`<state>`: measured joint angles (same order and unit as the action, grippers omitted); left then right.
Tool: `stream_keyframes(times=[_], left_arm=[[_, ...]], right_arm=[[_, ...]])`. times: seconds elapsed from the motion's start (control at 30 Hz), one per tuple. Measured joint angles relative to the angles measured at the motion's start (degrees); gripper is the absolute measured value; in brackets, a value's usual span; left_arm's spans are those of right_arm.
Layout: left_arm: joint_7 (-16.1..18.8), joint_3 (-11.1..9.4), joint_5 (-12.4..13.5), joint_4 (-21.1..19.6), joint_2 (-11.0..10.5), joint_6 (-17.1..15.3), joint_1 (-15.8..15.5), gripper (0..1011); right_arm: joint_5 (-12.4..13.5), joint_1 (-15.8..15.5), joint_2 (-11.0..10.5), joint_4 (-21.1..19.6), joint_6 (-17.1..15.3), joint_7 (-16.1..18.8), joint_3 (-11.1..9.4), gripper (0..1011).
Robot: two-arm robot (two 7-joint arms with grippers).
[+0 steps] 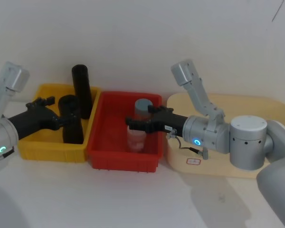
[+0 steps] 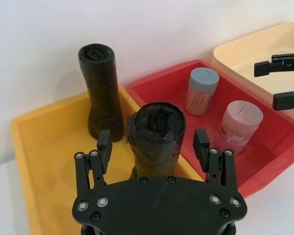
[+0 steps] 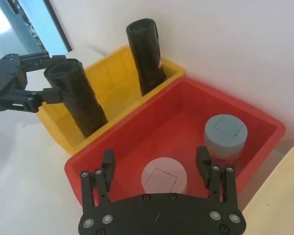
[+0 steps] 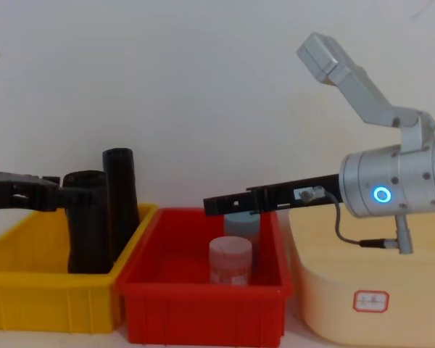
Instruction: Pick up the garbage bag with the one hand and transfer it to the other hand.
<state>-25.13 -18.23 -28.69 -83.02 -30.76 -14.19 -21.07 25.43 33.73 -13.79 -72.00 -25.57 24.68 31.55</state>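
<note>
Left gripper (image 2: 153,143), green-ring arm, comes in level from 9 o'clock over the yellow bin (image 1: 47,152). Claw is apart, one finger on each side of the garbage bag (image 1: 73,133) near its top, with a gap visible on both sides. Bag stands upright in the bin, and the slimmer tube (image 1: 81,90) is upright just behind it at 12. Right gripper (image 3: 155,160), blue-ring arm, reaches level from 3 o'clock over the red bin (image 1: 123,159). Its fingers are spread above the pale jar (image 1: 136,140), holding nothing.
</note>
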Motion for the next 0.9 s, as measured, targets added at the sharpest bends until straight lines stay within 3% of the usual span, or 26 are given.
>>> stream_keyframes(times=[0.4, 0.9], left_arm=[[-1.09, -2.23, -0.62, 4.09, 1.95, -0.09, -2.91, 1001], [-1.3, -3.4, -1.26, 6.13, 2.67, 0.31, -4.08, 1001]], right_arm=[[0.63, 0.38, -0.01, 1.72, 0.0, 0.05, 0.49, 1000], [0.34, 1.25, 0.22, 5.47, 0.91, 0.24, 1.27, 999]])
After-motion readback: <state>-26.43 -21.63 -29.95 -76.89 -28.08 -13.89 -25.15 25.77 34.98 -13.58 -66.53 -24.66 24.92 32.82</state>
